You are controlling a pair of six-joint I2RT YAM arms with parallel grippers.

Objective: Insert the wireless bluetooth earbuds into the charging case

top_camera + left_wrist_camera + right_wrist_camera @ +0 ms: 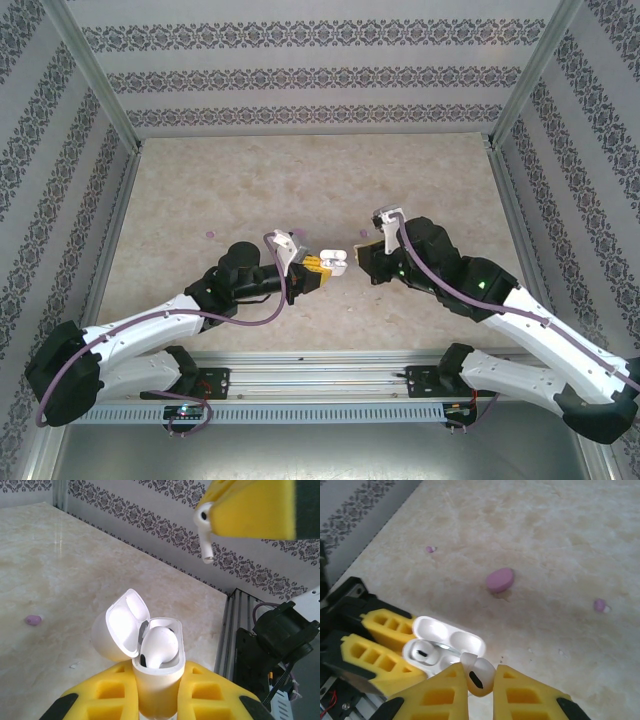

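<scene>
Our left claw [318, 268], with yellow foam pads, is clamped tight around one white pebble-shaped plastic charging case [156, 680]. The case lid is flipped open, and we hold it near the middle of the beige marble-look table [560, 525], toward the near side. One small white curved plastic earbud [159, 645] sits in a well. Our right claw [480, 676] pinches the second earbud [481, 669] just beside the case's open mouth. That makes two earbuds and one case. Farther out lie one pink oval piece [500, 580], one tiny pink speck [430, 549] and another speck [600, 605].

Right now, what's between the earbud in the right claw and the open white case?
Nothing: the left wrist view shows bare air between the earbud, in the right gripper, and the charging case, in the left gripper.
</scene>
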